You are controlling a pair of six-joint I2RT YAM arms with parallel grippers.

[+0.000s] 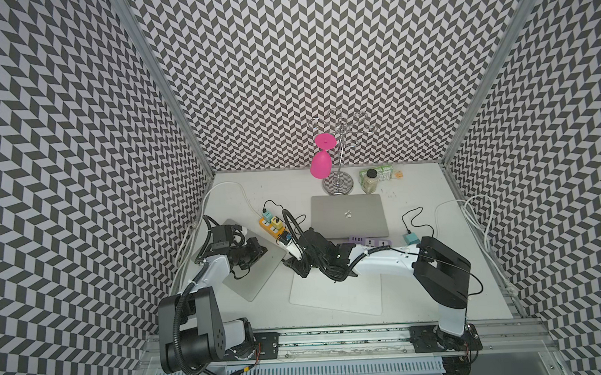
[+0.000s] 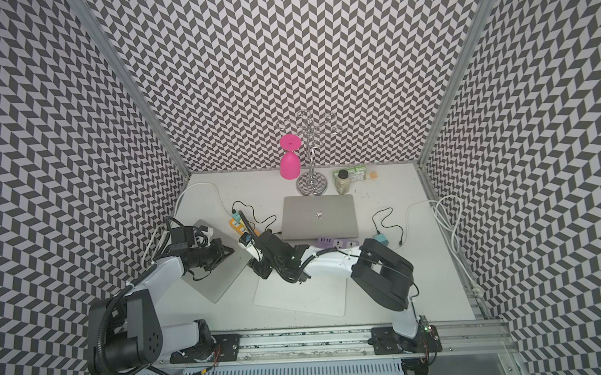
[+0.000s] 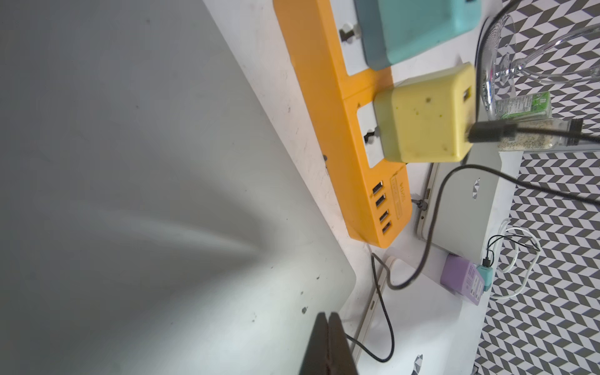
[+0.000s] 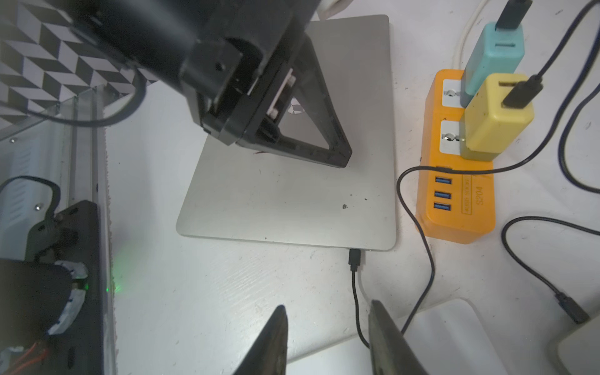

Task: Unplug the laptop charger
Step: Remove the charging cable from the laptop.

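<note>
A silver laptop [image 4: 292,201] lies closed at the left of the table [image 1: 418,294]. The black charger plug [image 4: 355,258] sits in its side port, and its thin black cable [image 4: 355,298] loops back past my right fingers. My right gripper [image 4: 328,305] hovers low just short of the plug. It is open, with nothing between the fingers and the cable close beside one of them. My left gripper [image 3: 328,316] is shut and its tips hover over the laptop's lid [image 1: 258,280]. In both top views the right gripper [image 1: 291,265] hides the plug.
An orange power strip [image 4: 461,224] with a yellow adapter [image 4: 496,120] and a teal adapter [image 4: 493,55] lies beside the laptop. A white laptop [image 1: 335,294], a grey laptop [image 1: 349,216], a purple strip [image 1: 367,243] and a glass stand [image 1: 337,186] with a pink glass [image 1: 320,165] stand nearby.
</note>
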